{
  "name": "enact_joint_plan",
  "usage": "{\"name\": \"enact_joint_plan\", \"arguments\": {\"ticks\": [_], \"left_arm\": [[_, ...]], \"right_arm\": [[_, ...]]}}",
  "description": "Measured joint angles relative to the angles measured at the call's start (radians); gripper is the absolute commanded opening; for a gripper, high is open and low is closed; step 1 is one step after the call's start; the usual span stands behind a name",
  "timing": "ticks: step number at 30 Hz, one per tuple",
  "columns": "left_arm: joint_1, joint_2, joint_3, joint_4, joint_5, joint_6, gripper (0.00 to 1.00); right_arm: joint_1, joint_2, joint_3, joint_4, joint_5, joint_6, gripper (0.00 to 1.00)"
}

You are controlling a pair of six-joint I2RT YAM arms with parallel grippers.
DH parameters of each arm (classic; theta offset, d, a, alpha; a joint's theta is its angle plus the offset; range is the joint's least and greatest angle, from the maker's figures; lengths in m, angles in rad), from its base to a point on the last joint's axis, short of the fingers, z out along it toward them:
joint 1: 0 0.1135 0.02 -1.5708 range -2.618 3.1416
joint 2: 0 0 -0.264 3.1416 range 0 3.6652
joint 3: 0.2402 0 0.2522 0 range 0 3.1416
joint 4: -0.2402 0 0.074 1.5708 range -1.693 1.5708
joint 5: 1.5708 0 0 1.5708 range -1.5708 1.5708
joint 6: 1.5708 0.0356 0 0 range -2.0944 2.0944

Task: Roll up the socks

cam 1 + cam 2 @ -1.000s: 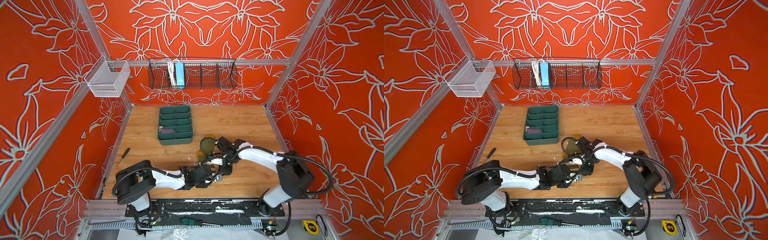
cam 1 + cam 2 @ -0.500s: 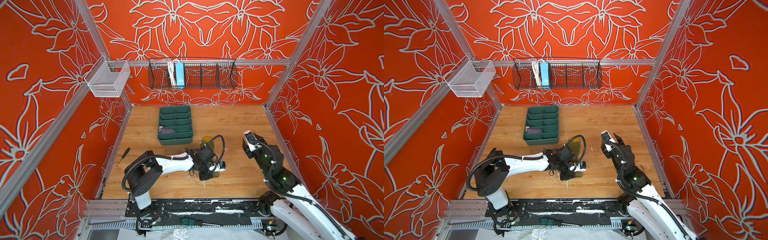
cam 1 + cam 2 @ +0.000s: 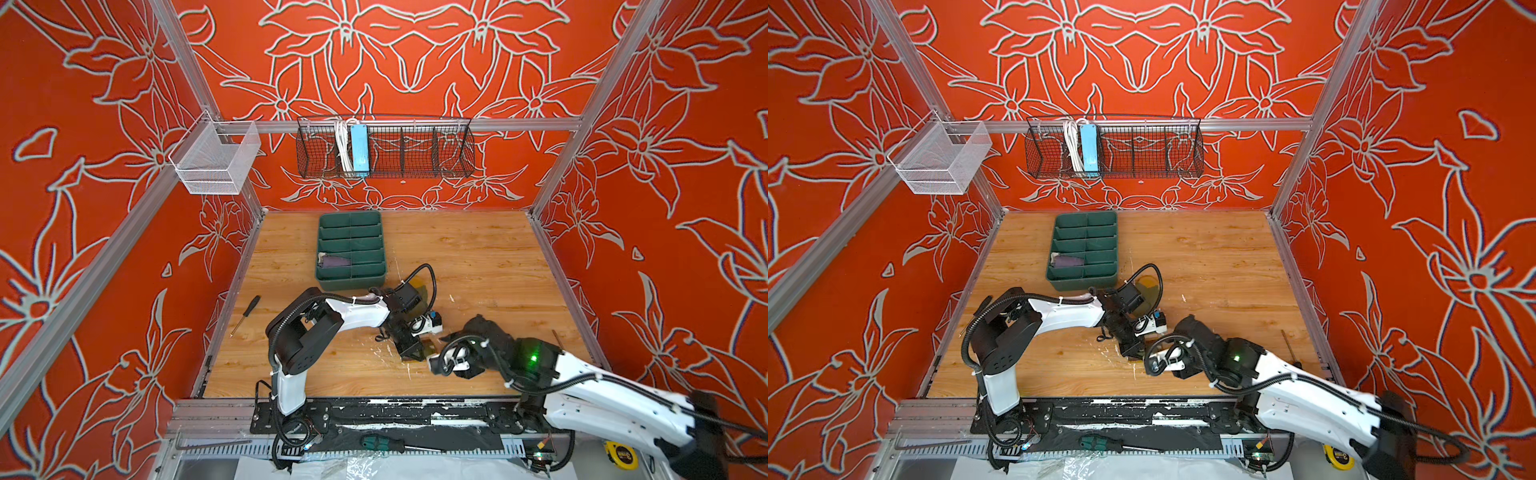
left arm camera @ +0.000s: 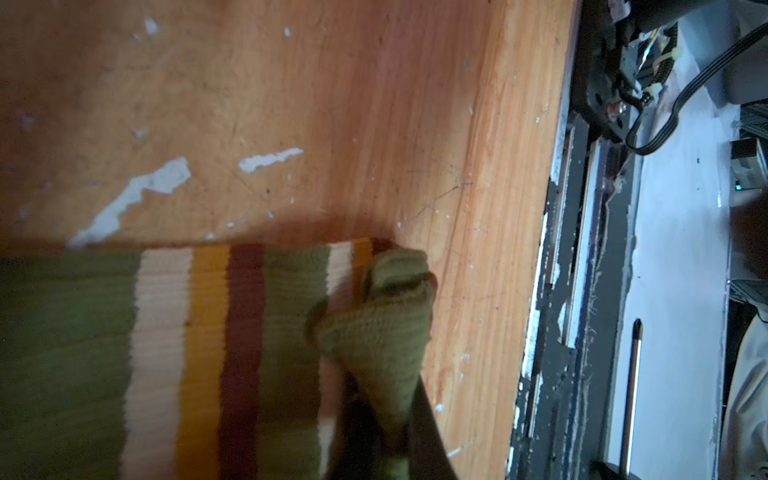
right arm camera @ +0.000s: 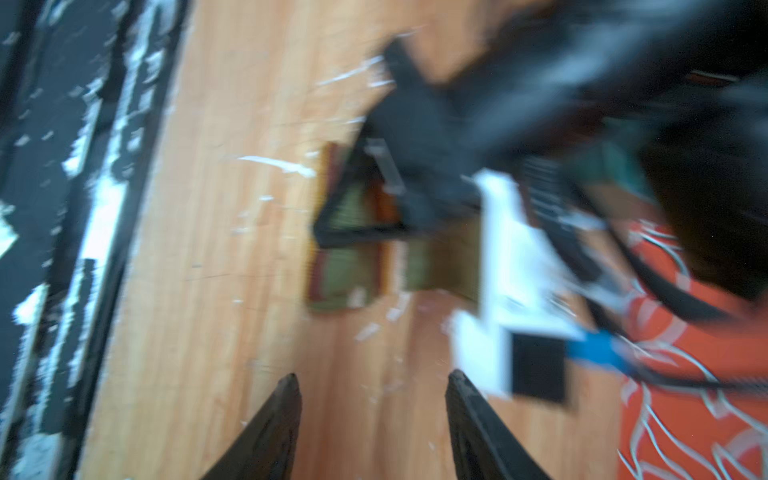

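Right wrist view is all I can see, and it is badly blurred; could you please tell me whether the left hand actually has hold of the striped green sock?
Observer: Yes. The left hand is shut, and the left wrist view shows a bunched fold of the olive green sock pinched in it.
Operator: Thank you. Is the rest of that sock rolled?
Observer: Not where it shows: in the left wrist view the striped part lies flat on the table.
Operator: And where is the other sock?
Observer: In both top views the purple sock lies in a left-side compartment of the green tray.
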Motion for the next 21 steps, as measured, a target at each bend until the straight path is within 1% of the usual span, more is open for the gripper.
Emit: {"name": "enact_joint_plan", "arguments": {"ticks": [3, 9, 12, 13, 16, 17, 18, 21], "left_arm": [[0.0, 0.0, -0.004, 0.006, 0.006, -0.01, 0.05], [0.0, 0.0, -0.006, 0.008, 0.008, -0.01, 0.05], [0.001, 0.0, -0.006, 0.006, 0.007, -0.01, 0.06], [0.002, 0.0, -0.006, 0.003, 0.006, -0.01, 0.07], [0.011, -0.002, -0.006, 0.001, 0.002, -0.009, 0.13], [0.013, -0.004, -0.008, 0.002, -0.002, -0.007, 0.18], [0.013, -0.006, -0.008, 0.003, -0.004, -0.003, 0.23], [0.008, -0.028, -0.02, 0.008, -0.013, 0.0, 0.47]], "right_arm": [[0.057, 0.122, -0.019, 0.093, 0.029, 0.025, 0.58], [0.07, 0.307, -0.085, 0.363, 0.098, 0.071, 0.58], [0.07, 0.37, -0.087, 0.454, 0.128, 0.081, 0.53], [0.07, 0.383, -0.084, 0.466, 0.135, 0.086, 0.48], [0.07, 0.407, -0.08, 0.476, 0.151, 0.092, 0.24], [0.071, 0.413, -0.08, 0.469, 0.151, 0.097, 0.16], [0.071, 0.417, -0.079, 0.464, 0.151, 0.093, 0.12], [0.071, 0.42, -0.062, 0.423, 0.145, 0.103, 0.0]]}}
